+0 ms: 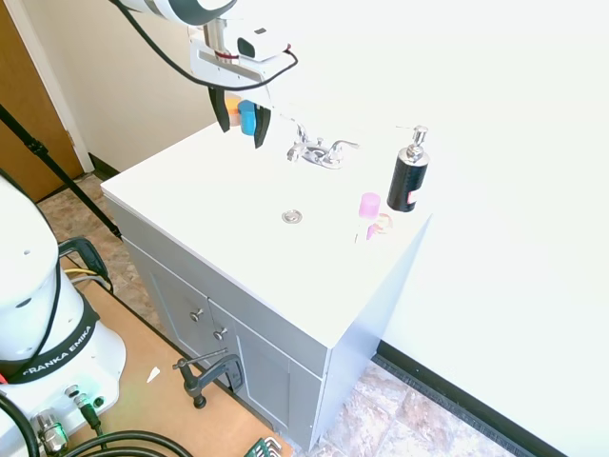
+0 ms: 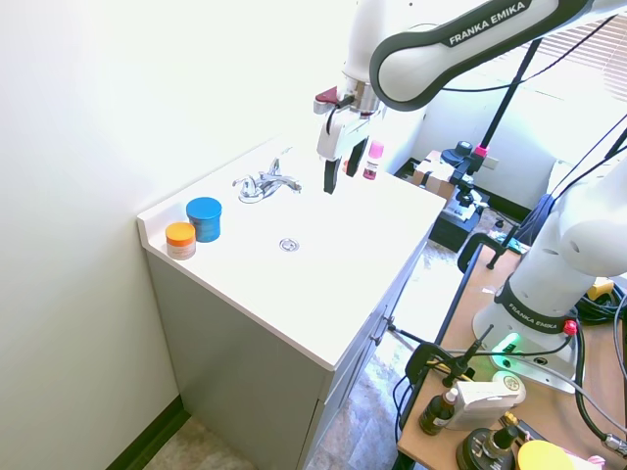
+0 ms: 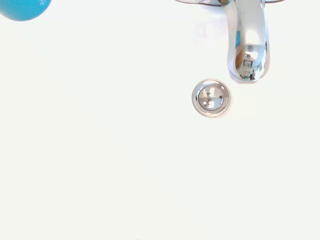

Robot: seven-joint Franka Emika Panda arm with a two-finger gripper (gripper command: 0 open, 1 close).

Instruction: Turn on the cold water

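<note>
The chrome tap (image 1: 319, 150) with its short curved spout and two lever handles stands at the back of the white basin top (image 1: 219, 238); no water runs from it. My gripper (image 1: 241, 133) hangs open in the air above the basin, up and to the left of the tap, touching nothing. From the other side the gripper (image 2: 329, 176) sits to the right of the tap (image 2: 266, 182), clear of both levers. The wrist view looks straight down on the spout (image 3: 246, 45) and the round drain (image 3: 211, 98).
A black soap pump bottle (image 1: 409, 176) and a small pink bottle (image 1: 369, 205) stand right of the tap. A blue jar (image 2: 204, 217) and an orange jar (image 2: 180, 238) sit at the far corner. The wall rises close behind the tap.
</note>
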